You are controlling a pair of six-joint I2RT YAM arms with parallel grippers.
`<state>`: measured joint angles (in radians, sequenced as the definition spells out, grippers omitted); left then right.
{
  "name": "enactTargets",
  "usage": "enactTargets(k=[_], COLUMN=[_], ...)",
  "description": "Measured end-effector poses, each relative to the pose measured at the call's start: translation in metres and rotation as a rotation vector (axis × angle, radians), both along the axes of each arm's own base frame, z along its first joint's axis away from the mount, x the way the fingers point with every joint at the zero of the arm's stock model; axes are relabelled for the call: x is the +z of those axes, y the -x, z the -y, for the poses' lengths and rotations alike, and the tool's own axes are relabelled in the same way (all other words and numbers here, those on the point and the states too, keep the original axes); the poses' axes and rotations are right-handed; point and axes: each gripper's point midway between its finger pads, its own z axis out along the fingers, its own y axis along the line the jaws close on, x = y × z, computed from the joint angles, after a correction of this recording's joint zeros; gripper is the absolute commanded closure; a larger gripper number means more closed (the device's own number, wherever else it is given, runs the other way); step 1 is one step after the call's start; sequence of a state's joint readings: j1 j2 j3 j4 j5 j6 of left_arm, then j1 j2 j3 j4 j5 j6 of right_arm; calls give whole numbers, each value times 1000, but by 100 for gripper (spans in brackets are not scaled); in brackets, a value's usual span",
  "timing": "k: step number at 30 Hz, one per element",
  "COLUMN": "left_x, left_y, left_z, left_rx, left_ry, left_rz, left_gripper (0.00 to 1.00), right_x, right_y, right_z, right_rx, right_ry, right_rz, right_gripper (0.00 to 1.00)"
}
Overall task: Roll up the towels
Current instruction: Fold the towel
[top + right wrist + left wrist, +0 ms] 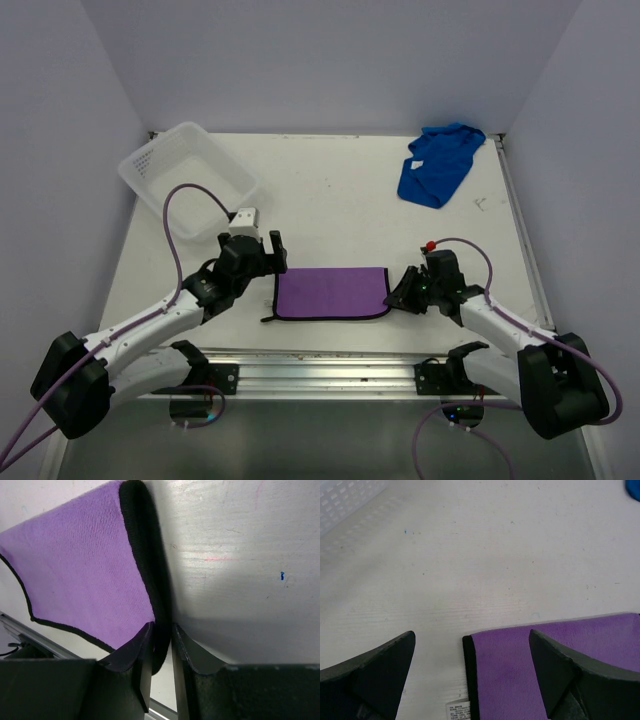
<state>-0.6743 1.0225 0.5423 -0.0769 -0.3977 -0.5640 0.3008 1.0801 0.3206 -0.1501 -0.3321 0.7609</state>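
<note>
The purple towel [330,293] lies flat, folded into a strip with a black hem, near the table's front edge. My left gripper [272,258] hovers open over its left end. In the left wrist view the left gripper [471,632] straddles the towel's [505,665] far left corner, and a white tag [457,711] shows beside the hem. My right gripper [400,293] is at the towel's right end. In the right wrist view the right gripper [162,626] is shut on the black hem of the towel [85,565]. The blue towel [440,165] lies crumpled at the back right.
A white plastic basket [187,168] stands at the back left, and its perforated wall [345,500] shows in the left wrist view. Grey walls enclose the table on three sides. A metal rail [330,365] runs along the front edge.
</note>
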Motion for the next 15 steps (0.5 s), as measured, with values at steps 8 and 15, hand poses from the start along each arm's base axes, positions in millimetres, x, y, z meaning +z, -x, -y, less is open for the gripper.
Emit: enactTargets(k=[8, 15], left_x=[0, -13], left_y=[0, 6], left_z=[0, -2], left_rx=[0, -10], left_ry=[0, -5], left_rz=[-1, -26], left_gripper=[0, 0], right_x=[-1, 15], right_y=[0, -13], right_z=[0, 5], right_rx=[2, 33], right_ry=[2, 62], right_rz=[0, 45], right_gripper=[100, 100])
